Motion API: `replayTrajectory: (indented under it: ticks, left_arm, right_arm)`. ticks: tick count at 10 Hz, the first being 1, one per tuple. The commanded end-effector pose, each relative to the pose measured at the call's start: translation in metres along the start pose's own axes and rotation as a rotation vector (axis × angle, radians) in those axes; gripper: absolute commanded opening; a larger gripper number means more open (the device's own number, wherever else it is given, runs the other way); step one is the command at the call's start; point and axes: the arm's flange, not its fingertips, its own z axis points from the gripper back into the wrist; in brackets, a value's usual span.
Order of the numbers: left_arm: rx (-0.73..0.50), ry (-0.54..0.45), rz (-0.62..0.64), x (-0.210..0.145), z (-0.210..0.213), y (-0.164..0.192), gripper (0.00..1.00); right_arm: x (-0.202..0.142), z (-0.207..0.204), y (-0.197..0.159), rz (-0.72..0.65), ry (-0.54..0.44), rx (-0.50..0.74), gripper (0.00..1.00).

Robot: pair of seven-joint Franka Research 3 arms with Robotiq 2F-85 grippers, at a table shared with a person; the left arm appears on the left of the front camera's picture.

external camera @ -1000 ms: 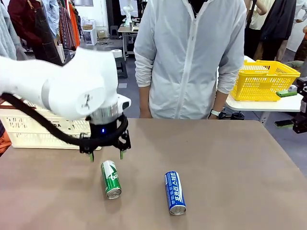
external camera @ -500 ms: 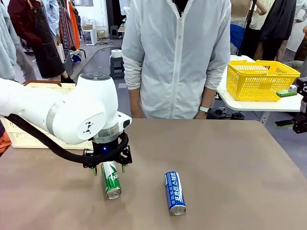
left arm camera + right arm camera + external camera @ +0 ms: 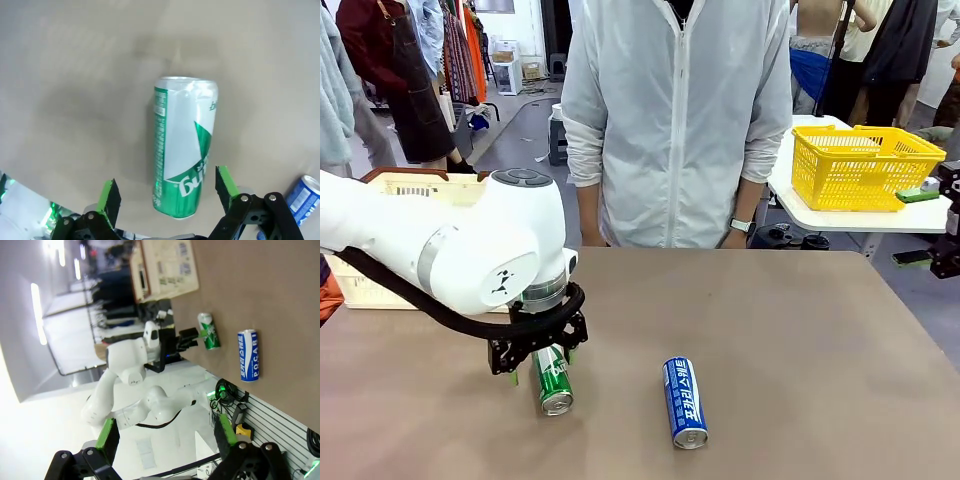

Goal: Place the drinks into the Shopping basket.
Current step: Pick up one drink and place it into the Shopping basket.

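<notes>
A: First entry, the drinks?

B: Green can [image 3: 553, 378], slim metal, white lettering, a white wedge on the side and silver ends. It lies on its side on the brown table [image 3: 800, 330], one silver end turned toward the robot's side. Blue can [image 3: 685, 402], same slim build, white lettering, also on its side. It is to the green one's right, roughly parallel and apart from it.

A: Claws?

B: Left gripper [image 3: 541, 366] is low over the green can with its jaws wide. In the left wrist view, one green pad [image 3: 110, 200] stands on each flank of the can [image 3: 184, 150], with a gap of table showing on both sides. It holds nothing. Right gripper [image 3: 165, 432] is also spread wide and holds nothing, well back from the cans.

A: Container?

B: Shopping basket [image 3: 415, 186], cream slotted plastic with a dark brown rim, at the table's far left behind the left arm. Whether anything is inside cannot be told.

A: Edges and room?

B: Both cans sit toward the robot's edge of the table. Bare tabletop spreads to their right and across to the far edge, where a person [image 3: 675, 120] in a pale jacket stands. Bare table also separates the green can from the blue one. A yellow basket [image 3: 865, 165] rests on a separate white table beyond the far right corner.
</notes>
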Motion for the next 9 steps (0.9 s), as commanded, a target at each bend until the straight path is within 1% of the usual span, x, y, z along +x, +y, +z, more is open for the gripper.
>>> replayTrajectory:
  ticks: [1,3,6,7,8,9]
  left_arm:
    - [-0.026,-0.004,-0.026,0.001,-0.011,-0.008,1.00]
    - [-0.029,0.016,-0.034,0.009,-0.028,-0.011,1.00]
    - [-0.065,-0.040,-0.094,0.013,-0.041,-0.010,1.00]
    - [-0.068,-0.054,-0.087,0.012,-0.040,-0.011,0.41]
    - [-0.060,-0.059,-0.095,0.011,-0.039,-0.012,0.00]
    - [-0.052,-0.061,-0.097,0.011,-0.039,-0.012,0.00]
  right_arm:
    - [-0.002,0.003,0.004,-0.007,0.011,-0.006,1.00]
    - [-0.002,0.003,0.004,-0.007,0.011,-0.006,1.00]
    - [-0.002,0.003,0.004,-0.007,0.011,-0.006,1.00]
    - [-0.002,0.003,0.004,-0.007,0.011,-0.006,1.00]
    - [-0.002,0.003,0.004,-0.007,0.011,-0.006,1.00]
    - [-0.002,0.003,0.004,-0.007,0.011,-0.006,1.00]
